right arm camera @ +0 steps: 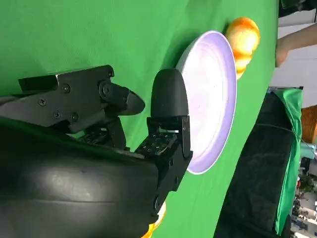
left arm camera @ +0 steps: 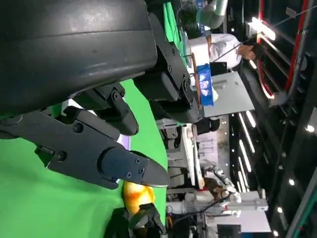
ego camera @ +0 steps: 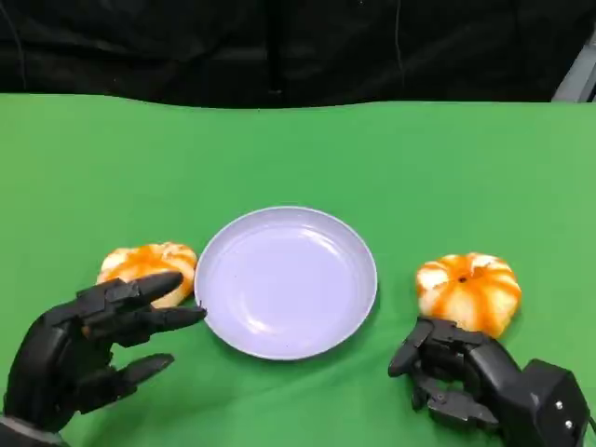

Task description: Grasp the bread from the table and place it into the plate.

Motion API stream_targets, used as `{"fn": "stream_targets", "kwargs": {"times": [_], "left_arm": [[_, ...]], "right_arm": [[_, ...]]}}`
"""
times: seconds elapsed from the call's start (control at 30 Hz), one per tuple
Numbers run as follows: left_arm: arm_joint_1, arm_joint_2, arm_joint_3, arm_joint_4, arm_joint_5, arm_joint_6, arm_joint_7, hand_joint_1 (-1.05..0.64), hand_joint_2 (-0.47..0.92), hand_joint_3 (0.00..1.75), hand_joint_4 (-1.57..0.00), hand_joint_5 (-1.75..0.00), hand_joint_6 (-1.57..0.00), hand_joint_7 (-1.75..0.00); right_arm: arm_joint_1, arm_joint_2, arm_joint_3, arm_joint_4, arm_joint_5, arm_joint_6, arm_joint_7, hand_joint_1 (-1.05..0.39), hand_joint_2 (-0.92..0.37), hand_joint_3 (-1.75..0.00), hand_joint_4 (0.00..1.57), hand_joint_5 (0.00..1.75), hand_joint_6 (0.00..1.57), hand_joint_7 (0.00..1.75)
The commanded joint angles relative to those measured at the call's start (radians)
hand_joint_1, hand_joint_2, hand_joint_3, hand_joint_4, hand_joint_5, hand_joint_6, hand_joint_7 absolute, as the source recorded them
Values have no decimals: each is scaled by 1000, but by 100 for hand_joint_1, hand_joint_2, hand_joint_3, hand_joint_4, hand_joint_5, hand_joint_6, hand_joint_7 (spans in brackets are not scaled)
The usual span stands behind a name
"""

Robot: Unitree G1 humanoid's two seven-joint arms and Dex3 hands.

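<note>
A lilac plate [ego camera: 212, 250] lies in the middle of the green table. One orange-and-white bread [ego camera: 149, 264] sits just left of it, and a second bread [ego camera: 468, 291] sits to its right. My left hand [ego camera: 88, 352] hovers in front of the left bread with its fingers spread and nothing in it, the fingertips [ego camera: 186, 317] close to the bread and the plate rim. My right hand [ego camera: 456, 377] rests just in front of the right bread, fingers bent and apart, holding nothing. The right wrist view shows the plate [right arm camera: 213, 99] and the left bread [right arm camera: 243, 37] beyond my right hand's fingers [right arm camera: 168, 99].
The green cloth [ego camera: 419, 168] stretches bare behind the plate to a black backdrop [ego camera: 279, 47]. In the left wrist view the right bread [left arm camera: 136, 196] lies past my left hand [left arm camera: 99, 148], and a person [left arm camera: 228, 44] stands far off.
</note>
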Motion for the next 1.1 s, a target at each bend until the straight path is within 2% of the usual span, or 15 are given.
{"fn": "stream_targets", "kwargs": {"times": [0.03,0.17,0.2,0.33,0.5,0.63,0.83,0.97,1.1], "left_arm": [[-18,19,30,-27,-28,15,-18,-48,92,4,-78,-7,-68,0],[-38,24,56,-15,1,-44,30,-54,92,6,-70,-3,-64,0],[-49,28,65,-1,29,-95,62,-55,92,6,-69,-2,-63,0],[-89,60,86,71,191,-282,238,-55,92,12,-61,0,-59,0],[-122,116,73,136,384,-367,447,-57,92,14,-56,0,-55,0],[-131,197,31,131,671,-349,704,-60,92,10,-53,0,-52,0],[-143,307,-101,103,1021,-249,1055,-71,92,3,-46,0,-52,0],[-155,356,-211,84,1153,-162,1199,-81,92,3,-44,0,-50,0],[-161,384,-297,52,1210,-76,1257,-88,91,2,-42,0,-48,0]], "right_arm": [[7,-17,-11,20,0,34,-1,1,-88,-64,64,174,69,139],[5,-15,-11,20,1,38,-1,2,-88,-64,65,175,69,139],[5,-15,-10,19,-2,36,-3,2,-88,-64,65,175,69,139],[5,-15,-8,20,-5,34,-7,3,-88,-65,66,174,69,139],[1,-13,-8,25,-7,36,-12,2,-87,-66,67,173,70,138],[-1,-12,-6,28,-8,29,-13,3,-87,-67,68,172,71,137],[-3,-9,-5,28,-10,31,-19,2,-87,-67,68,174,71,136],[-1,-9,-6,28,-8,33,-20,3,-87,-67,68,174,71,136],[0,-11,-5,28,-9,23,-18,3,-87,-66,68,174,71,137]]}}
